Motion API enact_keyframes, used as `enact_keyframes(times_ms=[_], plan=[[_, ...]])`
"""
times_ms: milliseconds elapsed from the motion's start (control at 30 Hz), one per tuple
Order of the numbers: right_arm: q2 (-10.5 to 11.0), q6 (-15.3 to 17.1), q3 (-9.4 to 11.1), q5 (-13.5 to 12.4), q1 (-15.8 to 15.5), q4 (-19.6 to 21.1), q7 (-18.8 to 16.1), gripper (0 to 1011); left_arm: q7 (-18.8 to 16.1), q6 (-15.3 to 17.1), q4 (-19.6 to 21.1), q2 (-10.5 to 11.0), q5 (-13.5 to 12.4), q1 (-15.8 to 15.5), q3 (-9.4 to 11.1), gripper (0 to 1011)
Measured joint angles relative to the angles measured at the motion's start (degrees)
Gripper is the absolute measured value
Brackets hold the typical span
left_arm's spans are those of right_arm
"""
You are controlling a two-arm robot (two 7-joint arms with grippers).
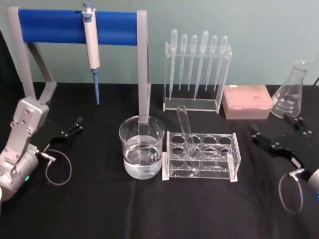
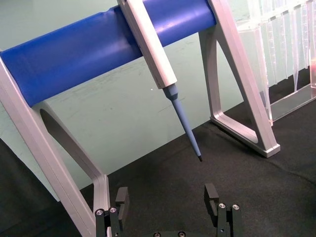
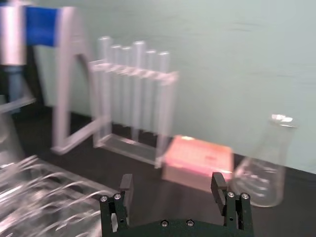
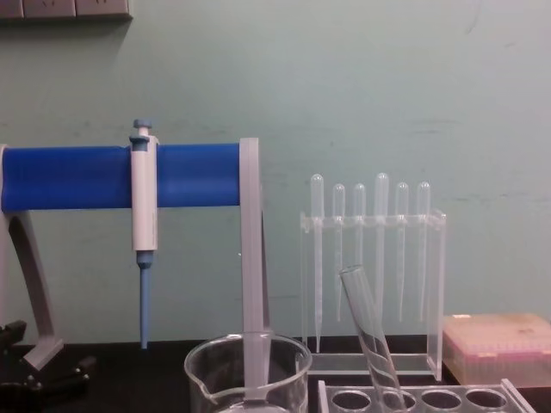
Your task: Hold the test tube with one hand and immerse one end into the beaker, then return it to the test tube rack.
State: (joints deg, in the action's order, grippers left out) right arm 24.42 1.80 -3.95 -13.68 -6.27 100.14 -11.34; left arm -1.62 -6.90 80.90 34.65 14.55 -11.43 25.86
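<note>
The test tube [image 1: 186,130] leans in a hole of the clear rack [image 1: 234,158] at the table's middle, and its open rim tilts left in the chest view [image 4: 368,332]. The beaker [image 1: 141,147], partly filled with clear liquid, stands just left of the rack; its rim shows low in the chest view [image 4: 247,372]. My left gripper [image 1: 70,128] rests open on the black cloth at the left, with nothing between its fingers [image 2: 168,200]. My right gripper [image 1: 266,140] sits open at the right, also holding nothing [image 3: 173,190].
A blue-barred stand [image 1: 75,26] holds a white-and-blue micropipette [image 1: 91,47] at the back left. Behind the tube rack is a clear holder with several plastic pipettes [image 1: 197,69]. A pink tip box [image 1: 246,101] and a glass conical flask [image 1: 291,91] stand at the back right.
</note>
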Motion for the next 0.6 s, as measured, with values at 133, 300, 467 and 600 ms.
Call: enact_keyframes(times_ms=[133,300,467,600], plan=[[-2.9,-2.7,0.6,0.9,3.0,-5.4,2.3,1002,0.0,0.0,0.0,0.0,0.0,0.0,0.0,1000],[-5.6,-5.8,0.2,2.4,7.1,-12.7,3.4,1002,0.0,0.0,0.0,0.0,0.0,0.0,0.0,1000],[-8.0,-8.7,-0.7,3.6,10.7,-20.4,2.9,1002,0.0,0.0,0.0,0.0,0.0,0.0,0.0,1000],[-8.4,-9.3,-0.9,3.7,11.3,-21.7,2.4,1002,0.0,0.0,0.0,0.0,0.0,0.0,0.0,1000]])
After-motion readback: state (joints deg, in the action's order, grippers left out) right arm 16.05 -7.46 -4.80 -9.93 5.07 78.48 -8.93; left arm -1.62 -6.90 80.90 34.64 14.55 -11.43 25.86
